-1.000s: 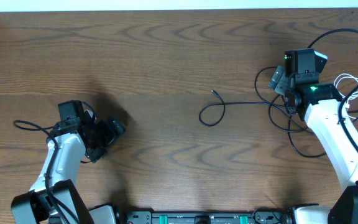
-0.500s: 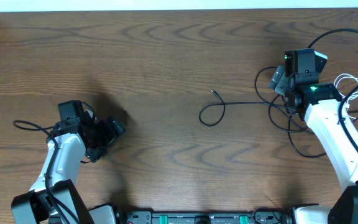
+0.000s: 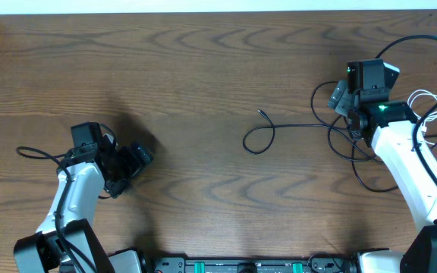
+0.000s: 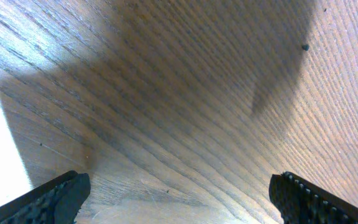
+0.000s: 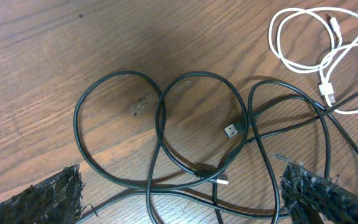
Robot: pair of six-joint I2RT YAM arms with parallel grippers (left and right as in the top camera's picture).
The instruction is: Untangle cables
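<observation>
Bench: dark brown wood grain, pale strip along far edge. Black cables: overlapping loops on bench, right side, below right pincer; one strand trails toward centre. White cable: coiled just beside them, touching black strand. Right pincer spread, nothing pinched. Left pincer spread over bare wood, well apart from cables.

You have no visible change to report over the last 1 second. In the overhead view the left gripper and the right gripper sit exactly where they were, jaws just as wide apart. The cables on the right side of the table keep the same loops, with no strand shifted nearer or farther.
</observation>
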